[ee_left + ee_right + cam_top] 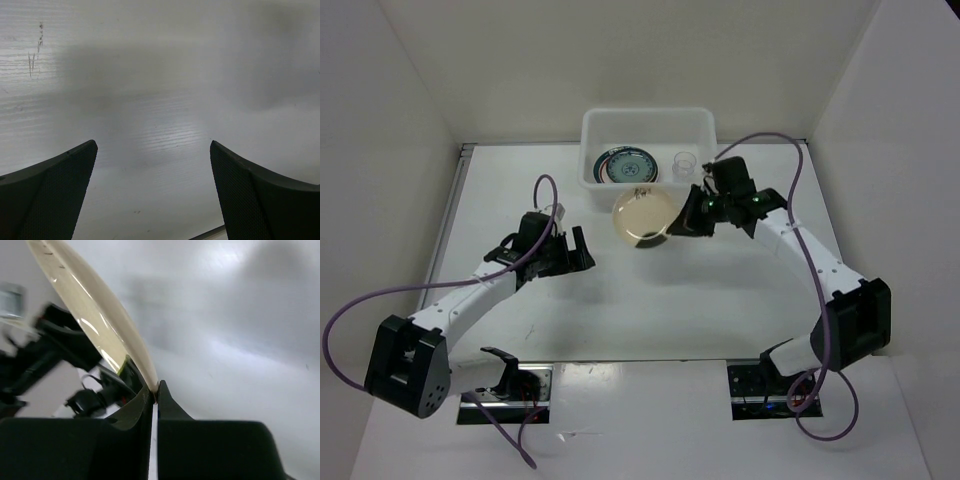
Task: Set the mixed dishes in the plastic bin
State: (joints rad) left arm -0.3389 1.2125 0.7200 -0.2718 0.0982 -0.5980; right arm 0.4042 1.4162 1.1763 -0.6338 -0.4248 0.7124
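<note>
White matte table (650,300), boxed in by plain white walls (650,60) on three sides. Evenly lit, faintly scuffed, crossed by soft grey shadows.

Open counter (620,300) on your left, crowding at the bin (650,118).
You have bare counter across the near and middle area, and the left fingers (55,195), spread apart, have nothing between them. The cream plate (643,216), pinched by its rim in the right fingers (170,412), hangs tilted right at the bin's near wall and bars a straight way in there. Inside, a teal plate (625,166) fills the left half and a cup (684,163) stands right of it. Walls (400,150) close both sides.
</note>
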